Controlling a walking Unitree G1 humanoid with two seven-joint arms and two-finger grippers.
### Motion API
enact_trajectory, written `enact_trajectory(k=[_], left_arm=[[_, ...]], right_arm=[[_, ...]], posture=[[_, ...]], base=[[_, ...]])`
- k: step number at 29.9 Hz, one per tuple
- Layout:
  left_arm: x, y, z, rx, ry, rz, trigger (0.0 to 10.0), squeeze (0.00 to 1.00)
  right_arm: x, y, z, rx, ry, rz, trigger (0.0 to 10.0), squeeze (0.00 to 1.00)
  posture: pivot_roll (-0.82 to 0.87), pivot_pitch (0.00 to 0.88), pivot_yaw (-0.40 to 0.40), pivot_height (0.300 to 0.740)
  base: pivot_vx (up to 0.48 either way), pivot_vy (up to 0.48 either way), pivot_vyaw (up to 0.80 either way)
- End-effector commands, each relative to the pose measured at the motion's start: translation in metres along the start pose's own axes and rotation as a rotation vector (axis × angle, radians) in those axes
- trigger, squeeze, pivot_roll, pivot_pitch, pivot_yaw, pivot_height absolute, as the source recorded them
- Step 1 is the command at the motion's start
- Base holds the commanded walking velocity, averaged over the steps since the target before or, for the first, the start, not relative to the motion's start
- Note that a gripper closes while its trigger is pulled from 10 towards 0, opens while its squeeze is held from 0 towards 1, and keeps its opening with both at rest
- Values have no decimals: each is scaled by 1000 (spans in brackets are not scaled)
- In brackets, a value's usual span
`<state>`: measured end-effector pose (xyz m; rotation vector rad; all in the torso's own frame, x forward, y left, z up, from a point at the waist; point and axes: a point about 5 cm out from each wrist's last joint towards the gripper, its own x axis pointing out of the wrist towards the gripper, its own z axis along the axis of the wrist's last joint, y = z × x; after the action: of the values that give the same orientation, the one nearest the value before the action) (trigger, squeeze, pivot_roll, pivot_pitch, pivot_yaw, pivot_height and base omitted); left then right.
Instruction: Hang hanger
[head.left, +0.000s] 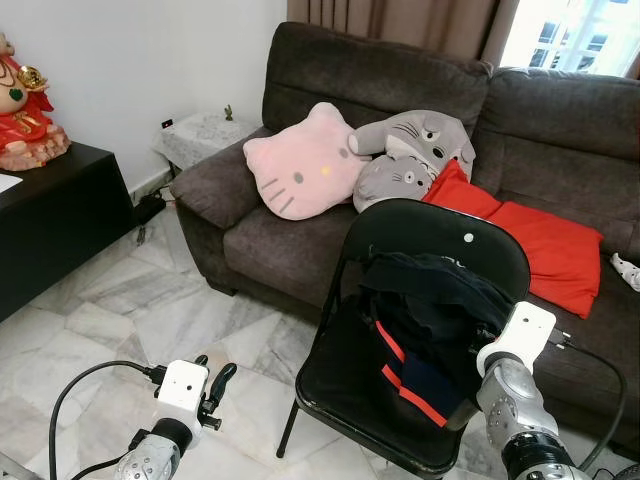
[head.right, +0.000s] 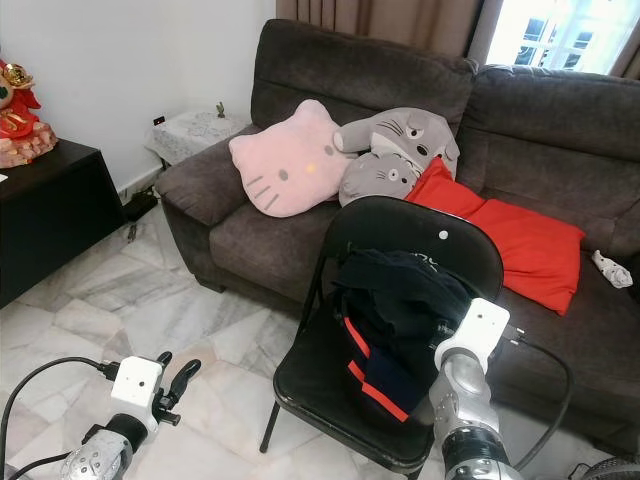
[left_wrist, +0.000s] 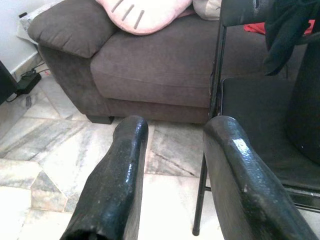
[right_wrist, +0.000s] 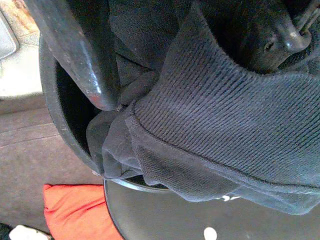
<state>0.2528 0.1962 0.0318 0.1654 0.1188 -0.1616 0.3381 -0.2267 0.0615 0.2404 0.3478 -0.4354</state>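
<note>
1. Looking for the hanger: it cannot be made out clearly. In the right wrist view a dark rounded piece (right_wrist: 280, 37) sticks out of the cloth; it may be part of the hanger, but I cannot tell.
2. A dark garment (head.left: 430, 320) with red stripes is draped over the back & seat of a black folding chair (head.left: 450, 235). It covers most of what is under it.
3. Right gripper (right_wrist: 165, 65) is at the garment, at the chair's right side. In the head views its fingers are hidden behind its white wrist box. In the wrist view one black finger (right_wrist: 82, 55) is pushed in among the folds of cloth, w/ the garment between the two fingers; if they really pinch it, I cannot tell.
4. Left gripper (head.left: 212, 388) is low over the marble floor (head.left: 120, 330), left of the chair, well apart from the garment. Its fingers (left_wrist: 117, 180) are spread, nothing between them.
5. Behind the chair is a brown sofa (head.left: 300, 240) w/ a pink cat pillow (head.left: 300, 165), a grey pillow (head.left: 410, 160) & a red cushion (head.left: 540, 245).
6. Cut off at the left edge: a black cabinet (head.left: 60, 225) w/ a red figure (head.left: 25, 115) on top.
</note>
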Motion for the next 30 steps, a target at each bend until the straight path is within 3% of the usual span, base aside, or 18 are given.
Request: enact_trajectory(k=[1,8,9,10,11,16,17,18,25,30], left_arm=[[2,-1,-1,-4,15,-1,10000,0],[2,-1,-1,-5,15,2,10000,0],[3,-1,-2,-5,15,2,10000,0],[3,-1,-2,-5,15,2,10000,0],[3,-1,-2,-5,15,1,10000,0],[3,-1,-2,-6,17,-1,10000,0],[3,-1,-2,-6,17,-1,10000,0],[4,-1,-2,-7,18,-1,10000,0],[4,-2,-2,-9,22,-2,10000,0],[4,-2,-2,-9,22,-1,10000,0]], right_arm=[[3,-3,10,19,-30,-34,10000,0],[4,-14,15,29,-65,-119,10000,0],[4,-14,15,27,-63,-115,3569,0],[4,-14,15,27,-63,-115,3569,0],[4,-13,15,25,-62,-111,0,0],[4,-10,12,17,-44,-90,0,0],[4,-8,11,13,-35,-82,6157,0],[4,-6,9,7,-26,-74,10000,0],[4,-2,3,-15,29,-38,10000,0],[5,-4,7,-2,5,-52,10000,0]], posture=[[38,0,-11,740],[38,0,-12,740],[37,0,-11,740],[37,0,-11,740],[36,0,-11,740],[38,0,-12,740],[38,0,-11,740],[41,0,-13,740],[40,0,-13,740],[44,0,-13,740]], base=[[0,0,0],[0,0,0],[0,0,0],[0,0,0],[0,0,0],[0,0,0],[0,0,0],[0,0,0],[0,0,0],[0,0,0]])
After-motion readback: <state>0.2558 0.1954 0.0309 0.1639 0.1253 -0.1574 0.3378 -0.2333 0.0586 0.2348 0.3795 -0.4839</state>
